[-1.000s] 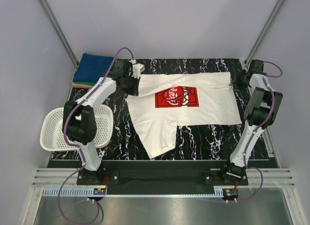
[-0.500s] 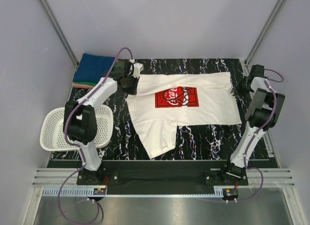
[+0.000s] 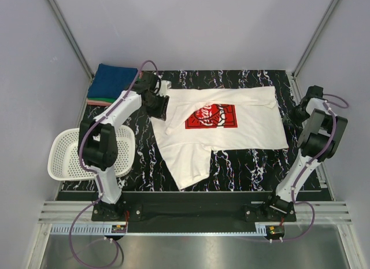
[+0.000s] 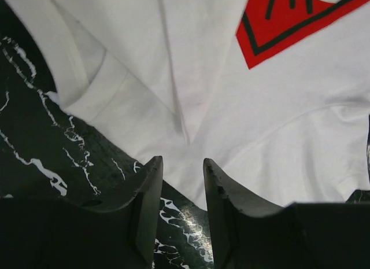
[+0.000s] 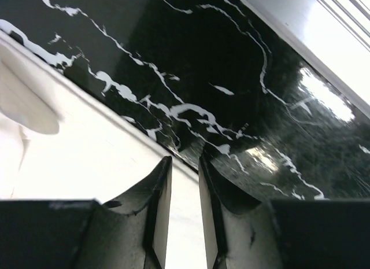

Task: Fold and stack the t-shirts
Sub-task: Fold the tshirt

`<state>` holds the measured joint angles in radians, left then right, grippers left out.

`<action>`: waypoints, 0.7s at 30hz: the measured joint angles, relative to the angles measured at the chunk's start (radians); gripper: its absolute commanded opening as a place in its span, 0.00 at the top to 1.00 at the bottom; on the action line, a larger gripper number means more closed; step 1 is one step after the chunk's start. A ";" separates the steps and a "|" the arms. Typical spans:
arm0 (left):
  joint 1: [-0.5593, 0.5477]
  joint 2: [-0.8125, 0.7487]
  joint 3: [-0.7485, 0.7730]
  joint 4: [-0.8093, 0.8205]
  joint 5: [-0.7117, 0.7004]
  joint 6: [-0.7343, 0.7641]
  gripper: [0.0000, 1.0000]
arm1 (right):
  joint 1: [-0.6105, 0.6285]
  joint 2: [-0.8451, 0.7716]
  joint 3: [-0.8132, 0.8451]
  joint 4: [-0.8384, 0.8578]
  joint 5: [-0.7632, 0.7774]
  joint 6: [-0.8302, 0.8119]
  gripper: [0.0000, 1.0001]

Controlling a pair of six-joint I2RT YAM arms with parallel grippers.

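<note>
The white t-shirt (image 3: 243,133) with the red chest print (image 3: 211,115) lies spread on the black marbled table (image 3: 243,165), one sleeve trailing toward the front left. My left gripper (image 3: 159,107) hovers at the shirt's upper left edge. In the left wrist view it (image 4: 182,162) is open and empty over the edge of the cloth (image 4: 202,78). My right gripper (image 3: 300,111) is just off the shirt's right edge. In the right wrist view it (image 5: 185,159) is narrowly open above the hem (image 5: 69,147). A folded stack topped by the blue shirt (image 3: 113,78) sits at the back left.
A white mesh basket (image 3: 63,159) hangs over the table's left edge beside the left arm. Green and pink folded edges (image 3: 95,100) show under the blue shirt. Grey walls close in on three sides.
My right gripper has moved right and toward the front, away from the shirt's upper right corner. My left gripper has shifted slightly forward onto the shirt's left edge. The shirt's body has stayed put, but its upper left flap, released from my left gripper, now lies across it with the tip nearer the front.
</note>
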<state>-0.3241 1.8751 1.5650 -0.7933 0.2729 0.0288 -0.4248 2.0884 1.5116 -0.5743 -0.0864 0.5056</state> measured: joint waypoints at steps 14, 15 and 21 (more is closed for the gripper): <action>-0.083 -0.286 -0.417 0.157 -0.323 -0.378 0.52 | -0.006 -0.136 -0.124 -0.024 -0.011 -0.011 0.51; -0.090 -0.324 -0.460 0.176 -0.338 -0.400 0.50 | -0.006 -0.150 -0.145 -0.023 -0.010 -0.013 0.51; -0.088 -0.501 -0.628 0.282 -0.360 -0.517 0.53 | -0.006 -0.218 -0.273 -0.018 0.000 -0.013 0.59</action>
<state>-0.4118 1.3743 0.9375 -0.5110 -0.0872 -0.4885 -0.4305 1.8706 1.2388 -0.5919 -0.0868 0.4927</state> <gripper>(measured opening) 0.481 0.446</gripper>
